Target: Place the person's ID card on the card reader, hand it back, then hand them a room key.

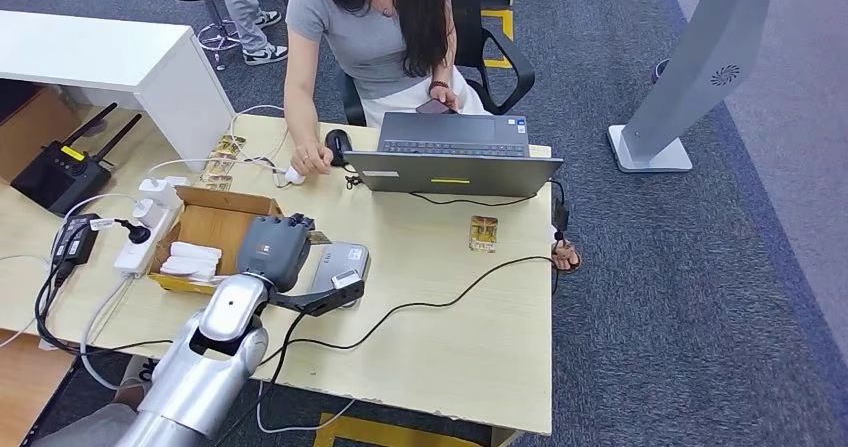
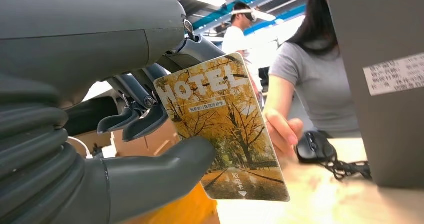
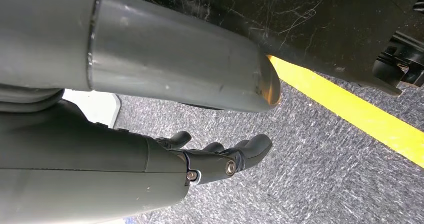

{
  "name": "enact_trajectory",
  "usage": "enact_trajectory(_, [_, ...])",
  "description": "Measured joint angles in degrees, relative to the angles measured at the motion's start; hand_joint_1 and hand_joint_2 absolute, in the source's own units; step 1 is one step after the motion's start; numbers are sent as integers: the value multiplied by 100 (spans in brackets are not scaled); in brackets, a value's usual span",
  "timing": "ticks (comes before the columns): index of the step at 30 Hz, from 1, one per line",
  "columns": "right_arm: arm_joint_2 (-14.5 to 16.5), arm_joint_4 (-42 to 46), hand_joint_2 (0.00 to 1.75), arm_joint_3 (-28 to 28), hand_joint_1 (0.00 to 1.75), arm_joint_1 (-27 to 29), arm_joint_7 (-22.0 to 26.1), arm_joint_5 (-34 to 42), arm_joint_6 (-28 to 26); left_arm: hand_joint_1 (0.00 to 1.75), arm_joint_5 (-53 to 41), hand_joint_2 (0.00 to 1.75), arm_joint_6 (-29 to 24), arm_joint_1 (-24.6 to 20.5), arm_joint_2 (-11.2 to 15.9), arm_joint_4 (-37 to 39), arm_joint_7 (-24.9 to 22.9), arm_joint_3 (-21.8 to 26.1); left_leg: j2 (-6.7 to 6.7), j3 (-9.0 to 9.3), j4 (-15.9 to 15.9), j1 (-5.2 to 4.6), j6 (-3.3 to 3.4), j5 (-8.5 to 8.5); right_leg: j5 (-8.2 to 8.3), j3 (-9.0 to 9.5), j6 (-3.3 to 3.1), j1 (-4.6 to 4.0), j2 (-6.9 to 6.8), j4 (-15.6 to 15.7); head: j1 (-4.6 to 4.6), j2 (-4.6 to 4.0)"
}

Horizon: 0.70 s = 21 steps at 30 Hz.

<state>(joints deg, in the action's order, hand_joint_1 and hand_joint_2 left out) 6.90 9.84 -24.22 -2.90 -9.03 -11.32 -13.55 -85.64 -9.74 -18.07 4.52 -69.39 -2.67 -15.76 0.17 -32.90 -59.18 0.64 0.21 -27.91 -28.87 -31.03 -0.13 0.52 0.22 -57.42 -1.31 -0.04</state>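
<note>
left wrist view has my left hand [image 2: 125,134] pinching the hotel room key [image 2: 225,134]; my right hand [image 3: 220,156] hangs open, holding nothing, fingers loose

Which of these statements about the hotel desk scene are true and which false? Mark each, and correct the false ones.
1. The left hand holds a card printed HOTEL. True.
2. The laptop is closed. False: it is open.
3. Another card lies on the table near the laptop. True.
4. The right hand holds a card. False: it holds nothing, above the carpet.
5. The person's hand rests beside a mouse. True.
</note>
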Motion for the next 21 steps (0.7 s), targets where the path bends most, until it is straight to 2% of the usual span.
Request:
enact_trajectory(14, [29,-2,0,35,0,-2,1,-8,87,175,160,175,185,-26,40,398,35,-139,0,0,0,1,0,0,0,0,0,0,0,0,-1,0])
enact_trajectory(21, [38,-2,0,46,0,-2,2,-15,96,175,296,175,70,-17,51,496,40,-152,0,-1,0,0,0,0,0,0,0,0,0,0,1,0])
